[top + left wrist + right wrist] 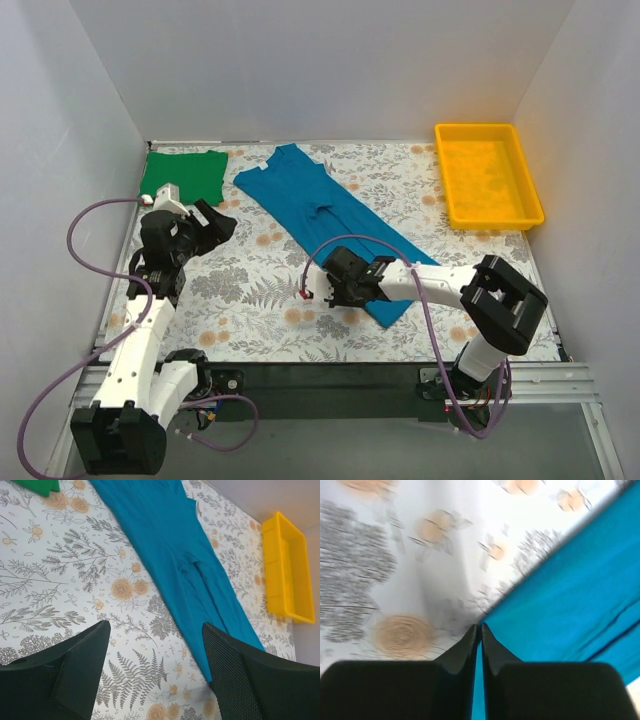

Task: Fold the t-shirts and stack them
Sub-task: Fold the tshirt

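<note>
Across the flowered worktop [250,290], a teal t-shirt [300,190] lies in a long narrow strip, running diagonally from the back middle toward the front right. A yellow tray [490,222] sits at the back right corner. A green t-shirt [185,175] lies folded at the back left. The right pincer [480,627] is closed on the teal t-shirt's near edge. The left pincer [155,630] hangs with its fingers apart, holding nothing, just in front of the green t-shirt.

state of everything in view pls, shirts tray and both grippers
teal-blue t-shirt: folded into a long strip, lying flat
green t-shirt: folded, far left corner
yellow tray: empty
left gripper: open, holding nothing
right gripper: shut, tips at the teal-blue t-shirt's edge
</note>
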Available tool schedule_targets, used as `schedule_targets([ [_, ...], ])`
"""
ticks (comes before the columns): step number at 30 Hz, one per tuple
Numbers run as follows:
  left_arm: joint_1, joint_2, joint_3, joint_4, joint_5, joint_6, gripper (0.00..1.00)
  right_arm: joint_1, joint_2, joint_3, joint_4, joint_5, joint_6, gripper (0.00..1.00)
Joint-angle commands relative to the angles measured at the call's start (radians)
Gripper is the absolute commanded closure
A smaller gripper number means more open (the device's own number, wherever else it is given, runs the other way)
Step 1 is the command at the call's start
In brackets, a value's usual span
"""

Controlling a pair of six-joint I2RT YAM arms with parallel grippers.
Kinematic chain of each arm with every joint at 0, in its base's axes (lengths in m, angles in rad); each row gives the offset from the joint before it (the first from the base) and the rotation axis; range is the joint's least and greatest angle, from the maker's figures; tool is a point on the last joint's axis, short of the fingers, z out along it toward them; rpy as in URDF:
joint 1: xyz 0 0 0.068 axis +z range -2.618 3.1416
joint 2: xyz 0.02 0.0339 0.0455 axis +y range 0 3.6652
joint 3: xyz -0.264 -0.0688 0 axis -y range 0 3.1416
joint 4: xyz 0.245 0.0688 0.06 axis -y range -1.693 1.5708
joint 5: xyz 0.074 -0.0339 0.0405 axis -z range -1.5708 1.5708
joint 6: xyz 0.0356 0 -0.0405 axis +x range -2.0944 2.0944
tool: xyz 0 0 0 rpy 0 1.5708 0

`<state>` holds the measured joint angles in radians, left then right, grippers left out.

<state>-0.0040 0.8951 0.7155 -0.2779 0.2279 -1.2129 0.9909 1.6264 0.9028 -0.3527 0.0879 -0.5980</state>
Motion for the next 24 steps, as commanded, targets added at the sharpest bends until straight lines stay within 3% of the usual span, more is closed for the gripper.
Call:
schedule_targets([
  [1, 0.001, -0.074, -0.019, -0.029, 0.048, -0.02, 0.27, 0.072, 0.059, 0.013, -0.095, -0.181, 0.032, 0.89],
  [6, 0.001, -0.1, -0.025, -0.047, 0.142, -0.022, 0.27, 0.149, 0.196, 0.24, -0.161, -0.292, 0.038, 0.9],
  [12, 0.001, -0.119, 0.034, -0.099, 0.182, 0.058, 0.25, 0.15, 0.325, 0.513, -0.287, -0.456, 0.023, 0.62],
  [14, -0.001, -0.104, 0.051, -0.106, 0.18, 0.062, 0.16, 0.137, 0.259, 0.527, -0.316, -0.462, -0.032, 0.55],
  [15, -0.002, -0.099, 0.055, -0.101, 0.18, 0.056, 0.03, 0.1, 0.225, 0.518, -0.322, -0.479, -0.052, 0.48],
  [17, -0.002, -0.07, 0.053, -0.064, 0.243, 0.053, 0.02, 0.034, 0.1, 0.447, -0.333, -0.517, -0.109, 0.41],
  [18, -0.002, -0.056, 0.053, -0.046, 0.284, 0.053, 0.02, -0.059, 0.055, 0.415, -0.338, -0.581, -0.132, 0.35],
  [20, -0.002, -0.012, 0.045, 0.008, 0.428, 0.046, 0.02, -0.17, -0.078, 0.332, -0.338, -0.637, -0.195, 0.31],
  [21, -0.002, 0.005, 0.044, 0.025, 0.479, 0.029, 0.02, -0.281, -0.118, 0.308, -0.339, -0.669, -0.218, 0.3],
  [24, -0.071, 0.082, 0.059, 0.036, 0.533, 0.05, 0.03, -0.491, -0.27, 0.222, -0.33, -0.735, -0.308, 0.28],
])
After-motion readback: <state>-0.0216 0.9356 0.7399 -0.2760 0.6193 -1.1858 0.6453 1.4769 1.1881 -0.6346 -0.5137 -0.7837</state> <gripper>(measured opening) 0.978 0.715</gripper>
